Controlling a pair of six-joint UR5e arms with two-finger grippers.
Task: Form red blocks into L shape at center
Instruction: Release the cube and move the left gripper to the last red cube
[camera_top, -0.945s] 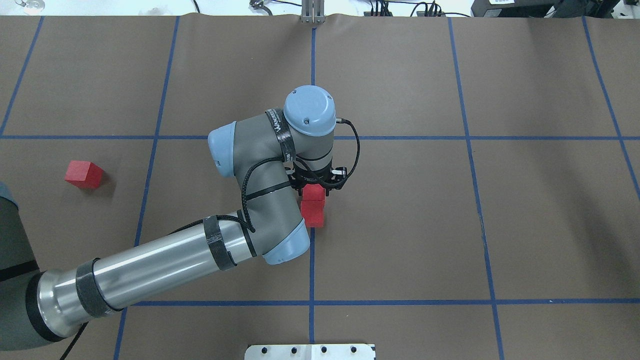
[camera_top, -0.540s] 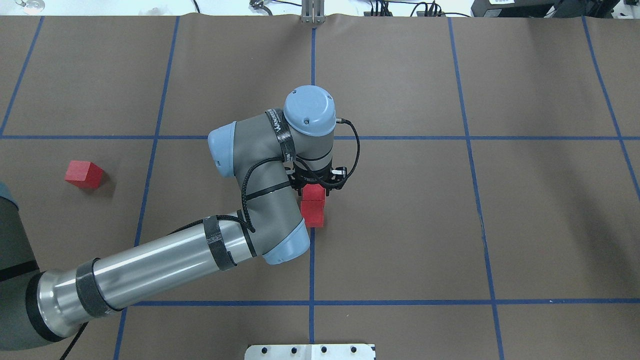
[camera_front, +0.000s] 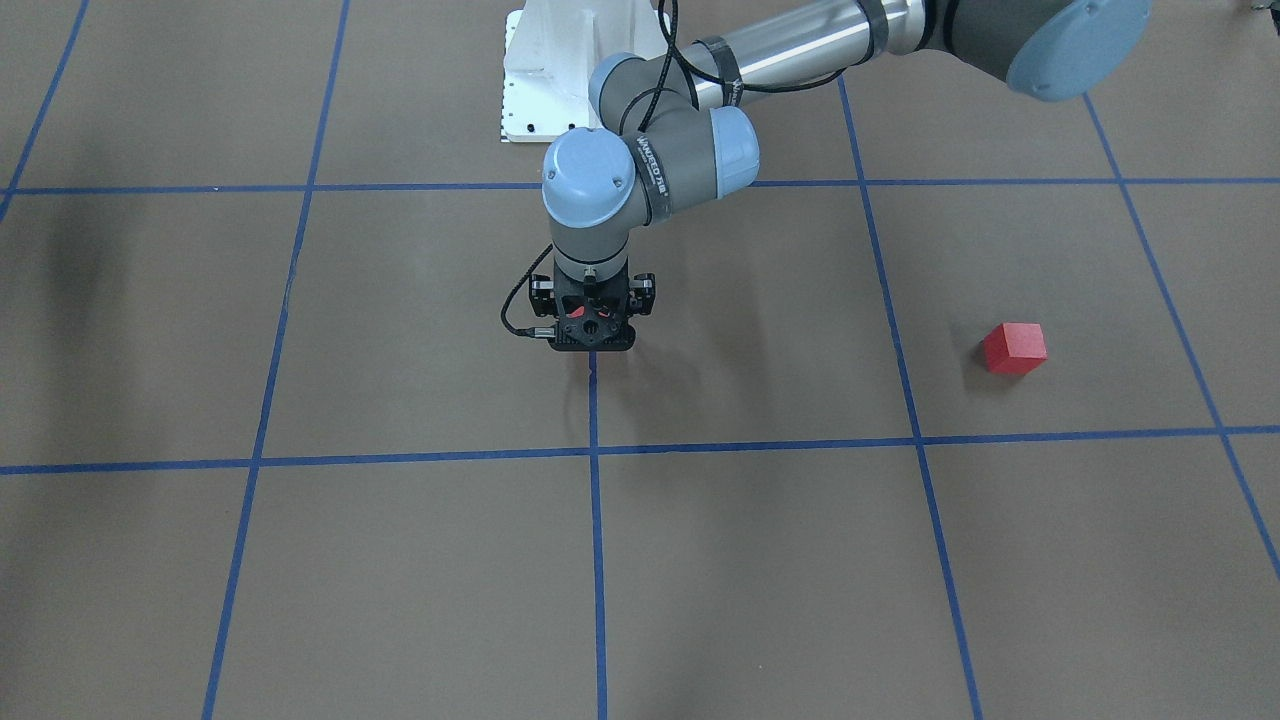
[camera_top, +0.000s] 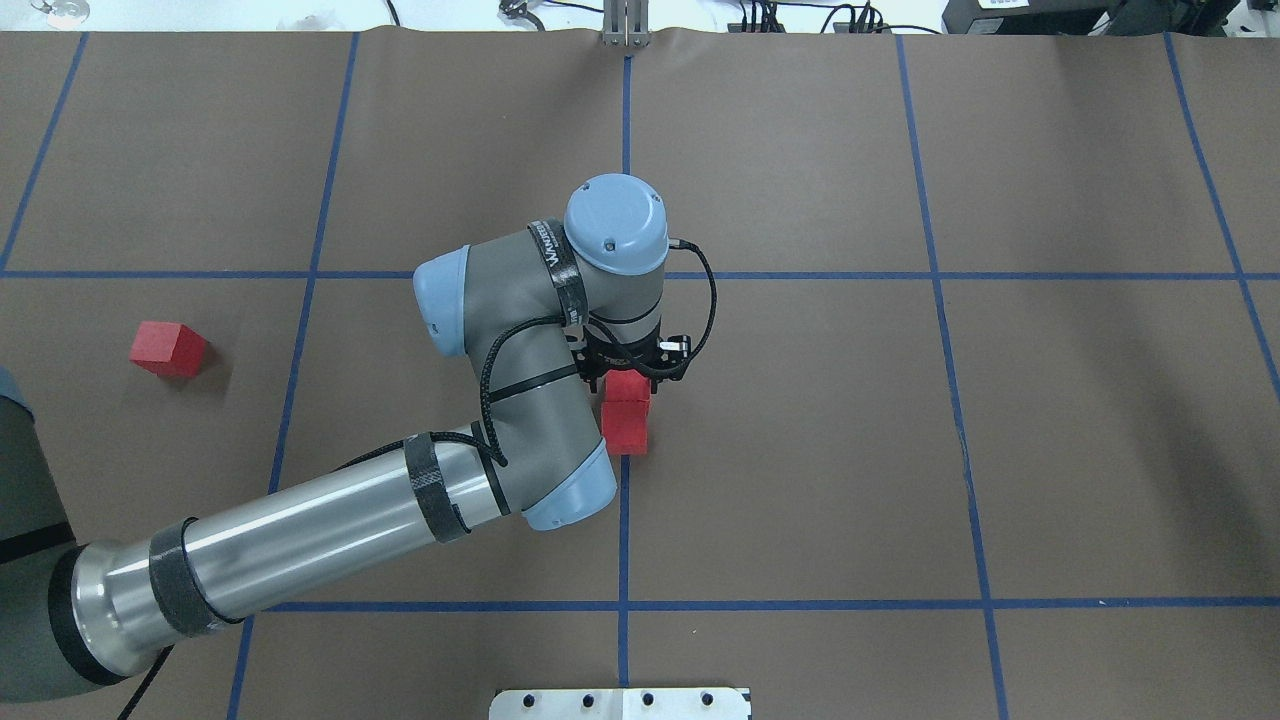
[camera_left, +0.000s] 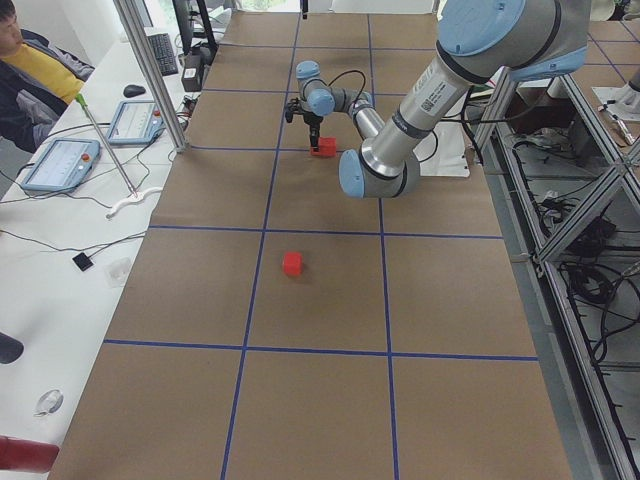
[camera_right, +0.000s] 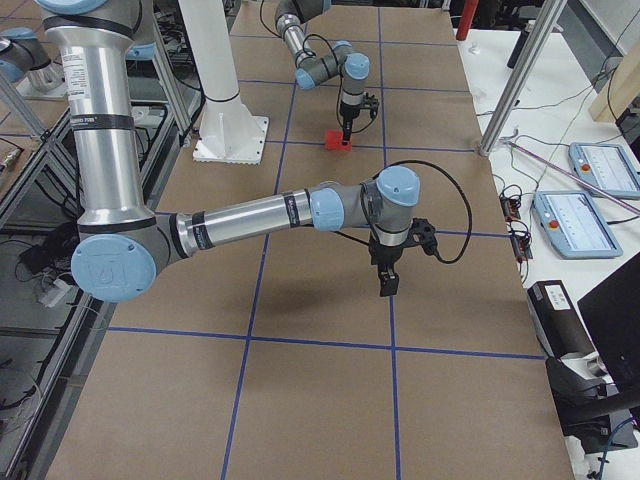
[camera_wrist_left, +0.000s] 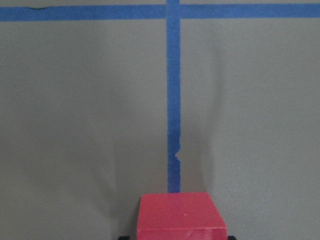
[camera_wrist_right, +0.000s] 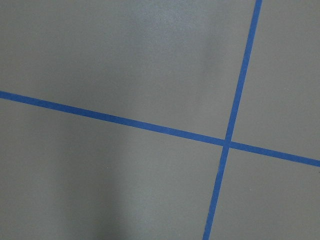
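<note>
Two red blocks sit touching on the middle tape line (camera_top: 622, 520), in a row along it. The near one (camera_top: 625, 428) lies free. The far one (camera_top: 629, 386) is between the jaws of my left gripper (camera_top: 627, 378), which points straight down and is opening around it at floor level. That block fills the bottom of the left wrist view (camera_wrist_left: 177, 215). The third red block (camera_top: 167, 348) lies alone far to the left, but far to the right in the front view (camera_front: 1015, 348). My right gripper (camera_right: 386, 284) hangs above bare floor in the exterior right view and at the top edge of the left view. I cannot tell if it is open.
The white metal base (camera_top: 620, 703) is at the near edge. The brown floor carries a blue tape grid. An operator (camera_left: 30, 70) sits at a side desk with tablets. Metal posts (camera_right: 515, 80) stand beside the table.
My left arm's wrist has shifted very slightly to the left. The three blocks have not moved.
</note>
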